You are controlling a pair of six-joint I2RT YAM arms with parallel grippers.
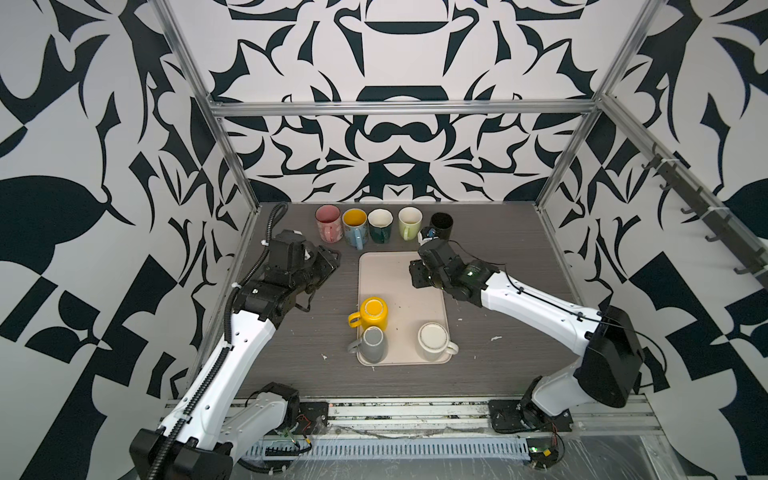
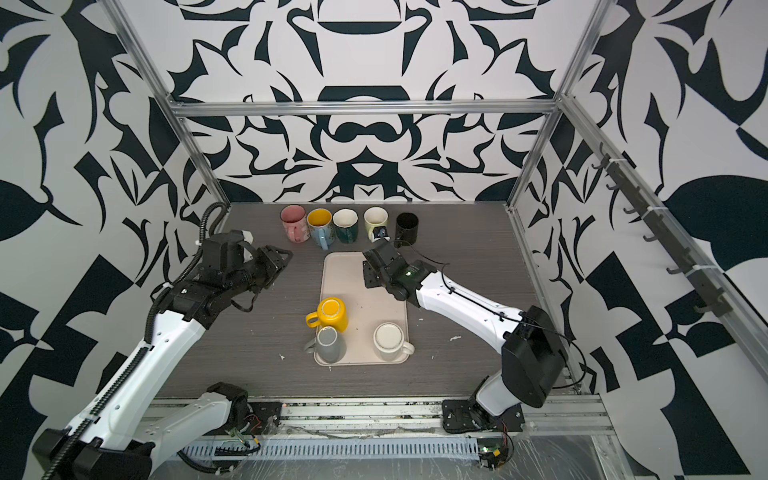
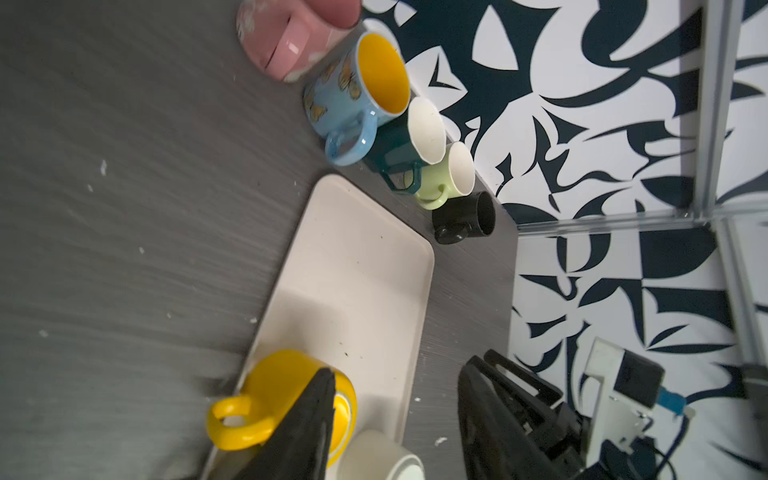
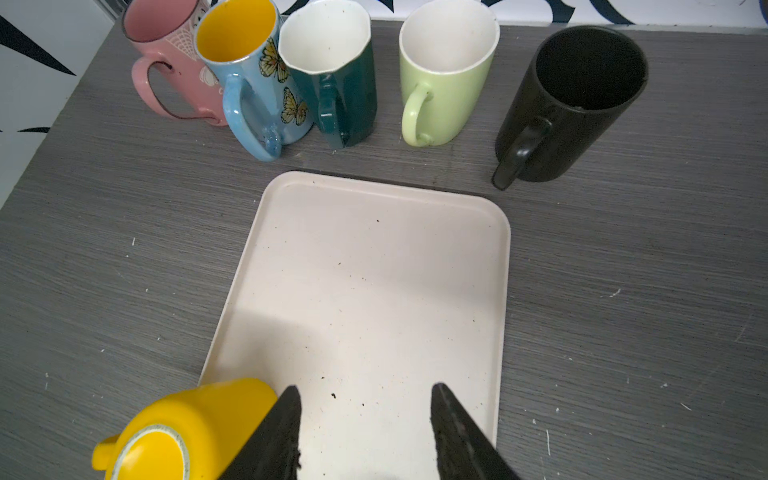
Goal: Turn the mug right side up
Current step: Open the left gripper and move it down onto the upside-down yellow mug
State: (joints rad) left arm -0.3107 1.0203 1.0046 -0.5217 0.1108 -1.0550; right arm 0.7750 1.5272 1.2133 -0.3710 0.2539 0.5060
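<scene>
Yellow mug [image 1: 372, 313], glossy, base up

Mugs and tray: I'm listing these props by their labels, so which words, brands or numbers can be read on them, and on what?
No text can be read anywhere.
The blue mug carries butterflies and the pink mug a pale web pattern: pictures, not words.
The yellow mug, the tray and the rest are plain.

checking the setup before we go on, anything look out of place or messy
Three mugs stand upside down on the tray: yellow mug, grey mug, cream mug. Pale flecks litter the table; dark specks dot the tray.
</scene>
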